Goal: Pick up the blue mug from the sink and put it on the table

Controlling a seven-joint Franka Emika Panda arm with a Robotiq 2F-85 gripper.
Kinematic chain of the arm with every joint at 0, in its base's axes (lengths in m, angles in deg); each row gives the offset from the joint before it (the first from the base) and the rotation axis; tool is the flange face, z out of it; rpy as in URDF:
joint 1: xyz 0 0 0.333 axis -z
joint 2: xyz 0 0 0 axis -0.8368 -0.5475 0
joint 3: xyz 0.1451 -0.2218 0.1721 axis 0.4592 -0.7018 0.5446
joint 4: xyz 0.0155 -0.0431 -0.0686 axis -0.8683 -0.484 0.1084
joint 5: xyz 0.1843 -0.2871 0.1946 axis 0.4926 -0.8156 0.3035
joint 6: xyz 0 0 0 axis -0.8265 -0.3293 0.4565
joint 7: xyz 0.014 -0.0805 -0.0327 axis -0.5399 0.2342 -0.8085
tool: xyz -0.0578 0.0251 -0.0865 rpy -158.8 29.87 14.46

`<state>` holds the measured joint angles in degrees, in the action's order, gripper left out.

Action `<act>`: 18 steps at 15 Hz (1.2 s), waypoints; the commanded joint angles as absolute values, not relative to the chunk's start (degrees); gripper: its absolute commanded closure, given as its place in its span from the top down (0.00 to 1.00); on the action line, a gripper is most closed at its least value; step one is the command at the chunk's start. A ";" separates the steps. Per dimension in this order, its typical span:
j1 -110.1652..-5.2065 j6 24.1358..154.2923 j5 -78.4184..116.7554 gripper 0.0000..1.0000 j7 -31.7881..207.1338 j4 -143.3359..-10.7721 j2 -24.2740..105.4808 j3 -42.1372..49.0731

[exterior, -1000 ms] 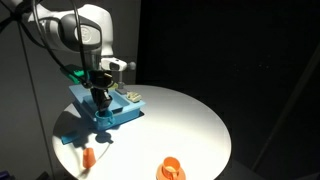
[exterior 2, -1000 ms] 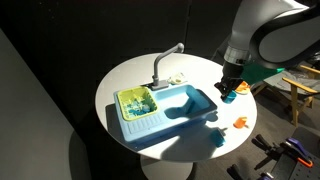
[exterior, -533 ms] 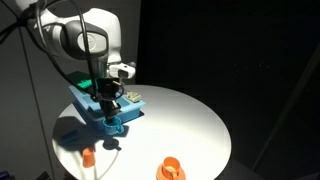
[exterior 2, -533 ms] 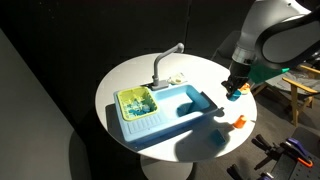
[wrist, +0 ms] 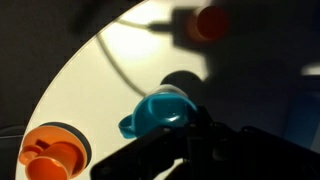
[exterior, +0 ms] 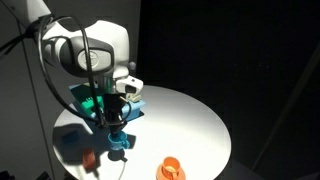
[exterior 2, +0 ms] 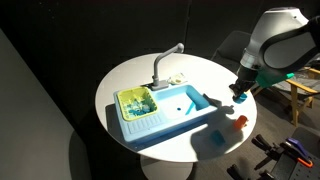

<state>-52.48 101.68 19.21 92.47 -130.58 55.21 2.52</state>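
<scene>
Directly below the hand (wrist: 196, 128), the blue mug (wrist: 158, 112) hangs gripped above the table (wrist: 110, 80).

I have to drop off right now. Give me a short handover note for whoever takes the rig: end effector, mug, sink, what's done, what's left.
End effector: shut on the blue mug.
Blue mug: out of the sink, held over the table near its edge, beside the small orange cup. Whether it touches the top is not clear.
Done: mug picked up and clear of the sink.
Left: set it down on bare table top away from the orange cup, open, retreat.
</scene>
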 commanded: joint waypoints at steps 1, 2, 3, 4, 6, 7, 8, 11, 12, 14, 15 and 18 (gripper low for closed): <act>-51.38 104.31 21.37 0.01 88.51 -131.70 54.25 1.73; -51.19 104.79 21.77 0.01 88.01 -131.85 53.86 1.57; -51.04 105.28 22.07 0.01 87.47 -131.95 53.41 1.33; -50.87 105.69 22.38 0.01 86.96 -132.04 53.00 1.18; -50.42 106.37 22.81 0.01 86.03 -132.18 52.02 0.80; -50.20 106.62 23.11 0.01 85.57 -132.19 51.52 0.65; -49.92 106.95 23.29 0.01 85.18 -132.21 50.97 0.49; -49.22 108.23 22.86 0.01 84.82 -132.24 49.34 -0.11; -49.08 108.52 22.64 0.01 84.98 -132.18 48.88 -0.30; -48.85 109.08 22.29 0.01 85.35 -131.99 47.97 -0.69; -48.81 109.34 22.25 0.01 85.42 -131.93 47.61 -0.87; -48.92 109.66 21.86 0.01 85.87 -131.78 46.86 -1.23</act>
<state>-49.33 108.62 22.08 86.96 -131.82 47.33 -0.83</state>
